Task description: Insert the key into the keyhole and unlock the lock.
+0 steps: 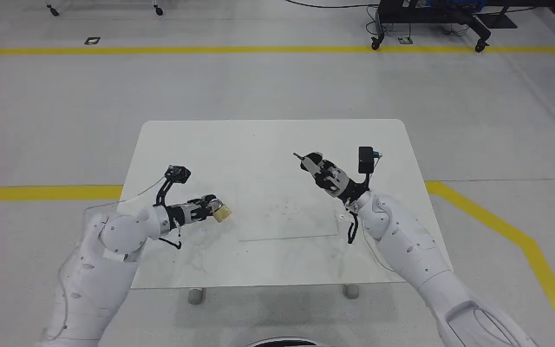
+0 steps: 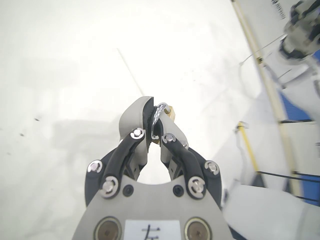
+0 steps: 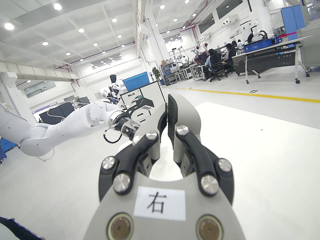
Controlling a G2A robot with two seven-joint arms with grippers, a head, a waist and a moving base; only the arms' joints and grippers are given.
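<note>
White arms [image 1: 408, 243]; each grey gripper [image 2: 156, 109] has black links [image 2: 125, 148] and silver screws [image 2: 196, 184].

The lock [image 2: 172, 114] is brass-yellow with a silver shackle [image 2: 160, 109]. The key [image 1: 299, 157] looks dark. The left gripper [image 2: 156, 117] and right gripper [image 3: 167, 118] are light grey with black ribbed pads [image 3: 172, 116]. The table [image 1: 260, 147] is white, and the floor [image 1: 260, 87] is pale grey with yellow stripes [image 1: 260, 49].

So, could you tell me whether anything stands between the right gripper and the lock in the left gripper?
Nothing visible does. The right gripper and the lock, clamped in the left gripper, are apart above the table, with only its white top between them.
</note>
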